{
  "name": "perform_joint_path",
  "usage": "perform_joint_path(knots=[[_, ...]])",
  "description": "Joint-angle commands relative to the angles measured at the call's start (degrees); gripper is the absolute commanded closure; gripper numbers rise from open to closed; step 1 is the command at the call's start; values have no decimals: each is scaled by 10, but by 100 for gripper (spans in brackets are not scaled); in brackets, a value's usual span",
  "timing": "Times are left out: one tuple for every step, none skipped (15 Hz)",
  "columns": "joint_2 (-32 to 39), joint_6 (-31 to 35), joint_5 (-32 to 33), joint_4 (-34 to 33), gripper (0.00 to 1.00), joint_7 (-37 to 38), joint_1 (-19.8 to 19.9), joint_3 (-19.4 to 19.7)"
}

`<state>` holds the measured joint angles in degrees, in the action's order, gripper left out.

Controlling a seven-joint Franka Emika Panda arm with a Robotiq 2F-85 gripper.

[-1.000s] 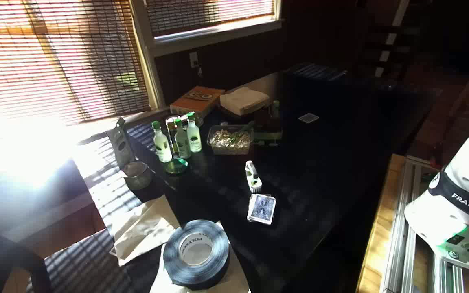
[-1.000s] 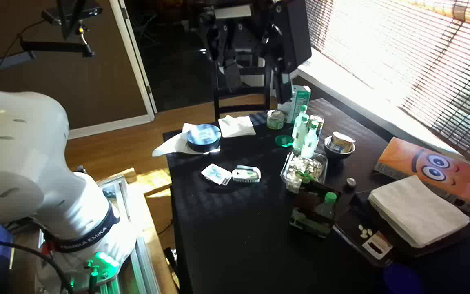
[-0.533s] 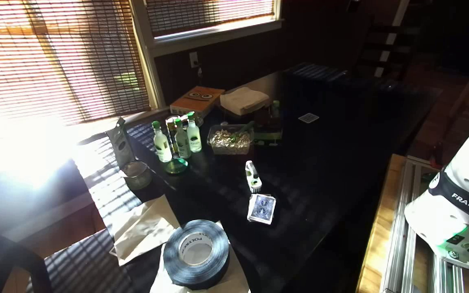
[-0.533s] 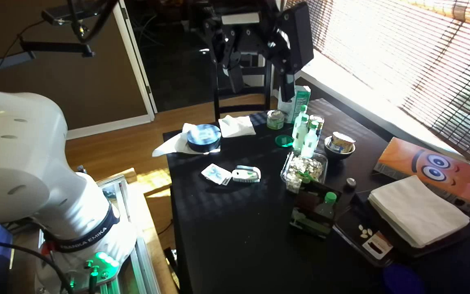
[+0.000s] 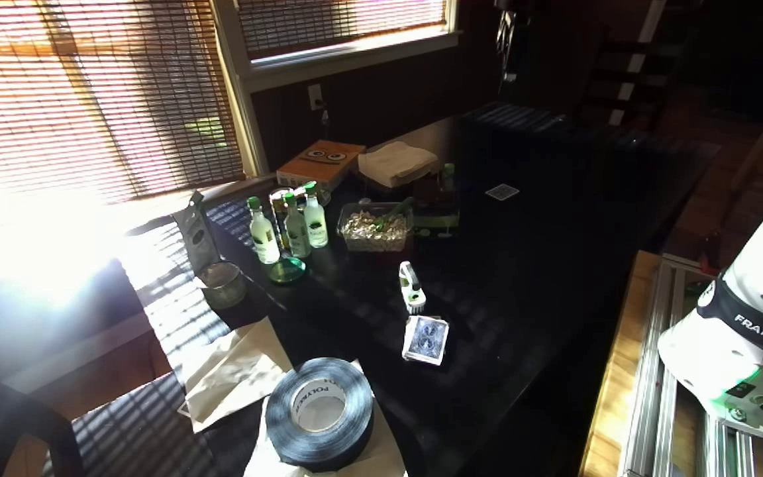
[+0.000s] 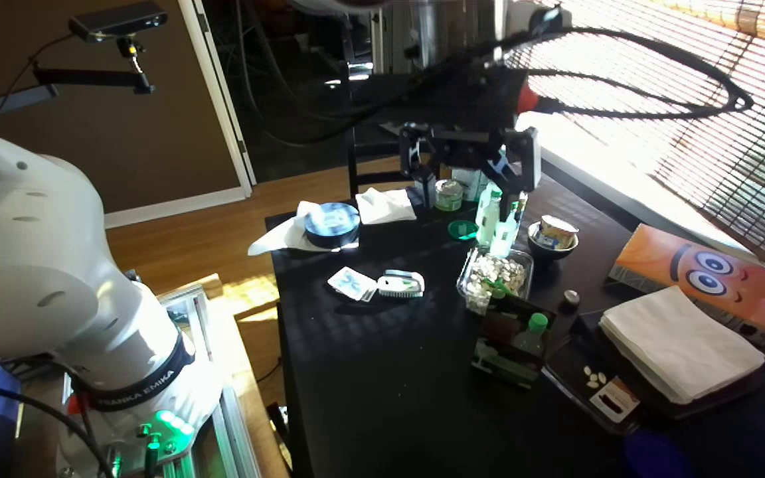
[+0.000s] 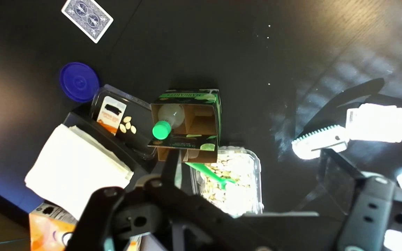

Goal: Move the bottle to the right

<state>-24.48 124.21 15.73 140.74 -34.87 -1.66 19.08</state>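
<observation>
FRANKA EMIKA on the dark band [image 6: 137, 392] around the arm [image 6: 30, 265], eight o'clock in an exterior view! There's POLYK — last letters unclear — inside the tape roll [image 5: 353, 414], towards seven in an exterior view. Wrist view: upside-down MARGARITA, twelve o'clock on the carton [image 7: 201, 97]!

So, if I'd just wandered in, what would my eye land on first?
Probably the orange box with big cartoon eyes, lying near the sunlit blinds, beside a stack of napkins. Next perhaps the fat roll of tape in the foreground of an exterior view, with three green-capped bottles standing together farther back. The dark fingers, spread apart above the black table, might come after.
</observation>
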Motion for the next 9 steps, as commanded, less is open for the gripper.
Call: perform_joint_path(knots=[[124,66,-29,-24,0,-40,26,10],[154,92,-40,-25,0,-53,34,15],[182,116,-56,-27,0,-61,43,17],[209,132,-92,-33,0,-72,51,19],[235,136,-139,-44,0,-87,58,19],[256,126,-183,-58,0,-95,70,14],[205,129,-122,-17,0,-68,82,-9],[226,129,-146,-29,0,-78,90,-10],[241,129,-157,-39,0,-81,94,-11]])
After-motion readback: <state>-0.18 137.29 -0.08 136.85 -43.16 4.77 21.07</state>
